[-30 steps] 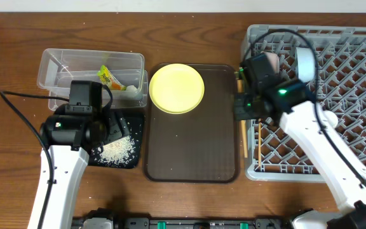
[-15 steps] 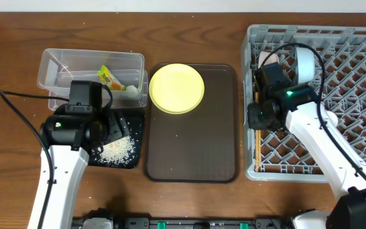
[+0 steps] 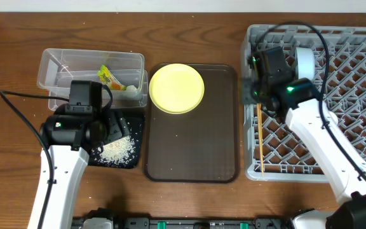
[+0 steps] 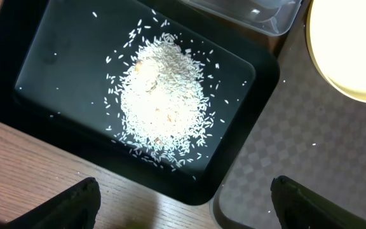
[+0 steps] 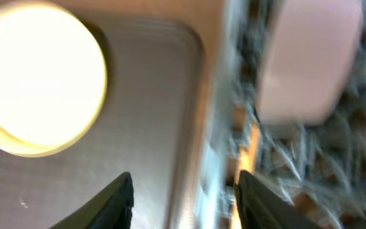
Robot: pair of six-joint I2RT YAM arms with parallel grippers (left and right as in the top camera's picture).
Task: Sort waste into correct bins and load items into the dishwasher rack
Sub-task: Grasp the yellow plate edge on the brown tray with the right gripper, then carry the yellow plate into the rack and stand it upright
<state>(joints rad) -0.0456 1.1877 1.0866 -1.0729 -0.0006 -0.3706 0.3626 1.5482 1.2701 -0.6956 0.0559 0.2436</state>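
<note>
Right arm is being pulled back toward the top-left corner of the grey rack (image 3: 335,95) versus half a second ago; right gripper (image 5: 184,181) is being held spread, nothing between its fingers. Pink bowl (image 5: 310,57) and chopsticks (image 3: 259,137) are being carried in the rack, chopsticks flat along its left edge. Brown serving tray (image 3: 192,140) is being occupied by the yellow plate (image 3: 176,88) only. Left gripper (image 4: 184,191) is being held spread above the black tray (image 4: 246,127), rice (image 4: 161,95) piled inside. Wrapper (image 3: 108,77) is being kept in the clear box (image 3: 62,70).
</note>
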